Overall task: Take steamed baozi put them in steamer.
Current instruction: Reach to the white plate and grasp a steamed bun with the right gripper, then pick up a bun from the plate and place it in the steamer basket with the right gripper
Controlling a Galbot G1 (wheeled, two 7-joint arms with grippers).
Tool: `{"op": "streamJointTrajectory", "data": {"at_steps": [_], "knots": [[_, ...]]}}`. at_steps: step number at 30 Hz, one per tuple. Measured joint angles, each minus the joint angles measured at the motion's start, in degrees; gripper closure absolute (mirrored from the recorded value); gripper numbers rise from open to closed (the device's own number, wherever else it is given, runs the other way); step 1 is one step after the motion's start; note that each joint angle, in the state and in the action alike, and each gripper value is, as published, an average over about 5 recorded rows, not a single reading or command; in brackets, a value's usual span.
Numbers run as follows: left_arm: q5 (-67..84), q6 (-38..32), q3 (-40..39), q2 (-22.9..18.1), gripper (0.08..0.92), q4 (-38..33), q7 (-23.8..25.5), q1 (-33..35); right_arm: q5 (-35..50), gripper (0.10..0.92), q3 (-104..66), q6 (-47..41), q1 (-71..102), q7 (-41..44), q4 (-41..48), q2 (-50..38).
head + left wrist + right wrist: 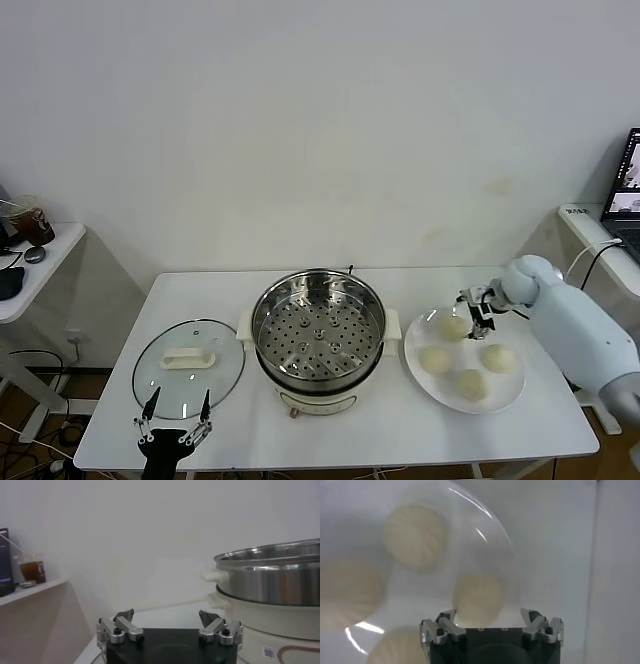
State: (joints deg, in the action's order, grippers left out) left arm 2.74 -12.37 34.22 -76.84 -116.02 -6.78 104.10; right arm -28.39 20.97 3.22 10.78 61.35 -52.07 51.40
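Note:
Several cream-white baozi lie on a flat white plate (430,372) at the right: one at the back (454,325), one at the left (435,358), one at the right (497,357), one at the front (471,384). The shiny steamer (318,327) stands empty at the table's middle, its perforated tray bare. My right gripper (476,310) hovers open above the back baozi (477,597), which shows ahead of its spread fingertips, offset toward one of them, not touched. My left gripper (176,415) is open and empty at the table's front left edge, by the glass lid (188,368).
The glass lid with a white handle lies flat left of the steamer. The steamer's wall and handle (270,587) stand close beside the left gripper (167,618). A side desk (30,270) with a drink stands at far left; a laptop (625,195) at far right.

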Motion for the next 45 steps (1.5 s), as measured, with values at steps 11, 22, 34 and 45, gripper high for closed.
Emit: {"op": "streamJointTrajectory", "data": {"at_steps": [11, 22, 34, 45], "knots": [[0.00, -0.05, 0.03, -0.16, 0.177, -0.33, 0.01, 0.02, 0.62, 0.361, 2.97, -1.18, -1.07, 0.51, 0.79, 1.02], [0.00, -0.25, 0.14, -0.40, 0.177, -0.82, -0.01, 0.40, 2.10, 0.487, 5.19, -1.20, -2.23, 1.38, 0.23, 0.60], [0.06, -0.27, -0.15, -0.34, 0.177, -1.39, 0.00, 0.57, 6.68, 0.491, 9.18, -0.76, -5.70, 3.35, -4.24, -3.25], [0.55, -0.29, -0.29, 0.28, 0.177, -2.52, 0.05, 0.92, 18.34, 0.491, 18.24, -0.51, -17.61, 5.86, -14.62, -10.06]]}}
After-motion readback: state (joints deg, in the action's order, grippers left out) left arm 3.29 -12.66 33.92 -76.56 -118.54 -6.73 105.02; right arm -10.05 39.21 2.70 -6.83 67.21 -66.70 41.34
